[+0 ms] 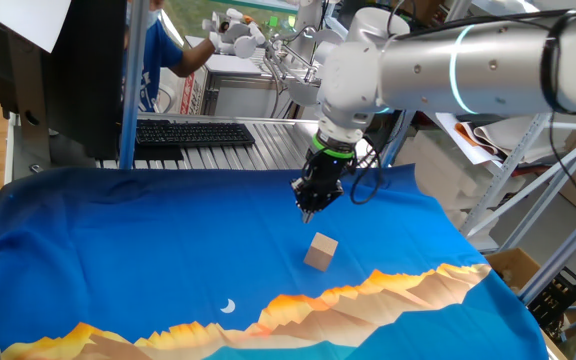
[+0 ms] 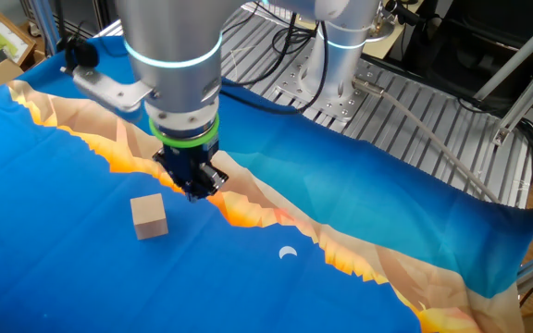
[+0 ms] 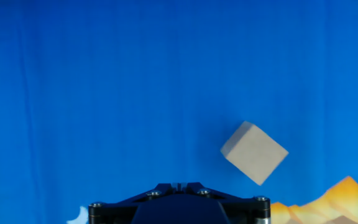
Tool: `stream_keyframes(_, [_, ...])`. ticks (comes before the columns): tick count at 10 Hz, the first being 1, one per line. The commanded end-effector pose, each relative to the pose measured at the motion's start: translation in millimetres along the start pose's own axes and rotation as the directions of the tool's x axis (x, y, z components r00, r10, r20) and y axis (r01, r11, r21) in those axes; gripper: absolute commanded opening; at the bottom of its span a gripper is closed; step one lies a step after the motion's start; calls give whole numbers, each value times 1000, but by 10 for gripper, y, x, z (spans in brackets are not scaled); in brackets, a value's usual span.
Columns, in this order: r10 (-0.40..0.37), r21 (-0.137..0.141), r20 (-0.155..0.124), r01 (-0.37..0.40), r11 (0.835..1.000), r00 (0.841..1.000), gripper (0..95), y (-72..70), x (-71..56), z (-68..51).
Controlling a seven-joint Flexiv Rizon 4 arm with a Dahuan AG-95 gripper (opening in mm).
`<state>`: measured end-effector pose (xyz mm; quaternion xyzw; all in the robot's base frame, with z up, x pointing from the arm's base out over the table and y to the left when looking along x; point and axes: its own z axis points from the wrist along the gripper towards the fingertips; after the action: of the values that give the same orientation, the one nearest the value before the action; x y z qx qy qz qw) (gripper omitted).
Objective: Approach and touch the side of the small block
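Above the blue cloth-covered surface the claw, tips apparently pinched together as if to prod, hovers clear of the small block, which sits at its five o'clock.

No readable text, labels, brand names, numbers or signs appear in any view. The papers and boxes in the background are too small and blurred to make out.

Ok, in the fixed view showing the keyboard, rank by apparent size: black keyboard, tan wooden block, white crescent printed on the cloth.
1. Black keyboard, largest, despite being farthest from the camera.
2. Light-tan wooden cube.
3. White crescent print, smallest.
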<state>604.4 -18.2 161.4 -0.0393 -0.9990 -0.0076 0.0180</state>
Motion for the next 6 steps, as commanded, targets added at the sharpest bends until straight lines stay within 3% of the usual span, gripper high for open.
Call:
stream_keyframes(1, [-3, -13, -18, 3, 1000, 1000, 0, 13, -42, 4])
stream_keyframes(6, [-38, -20, -12, 38, 999, 999, 0, 17, -40, 7])
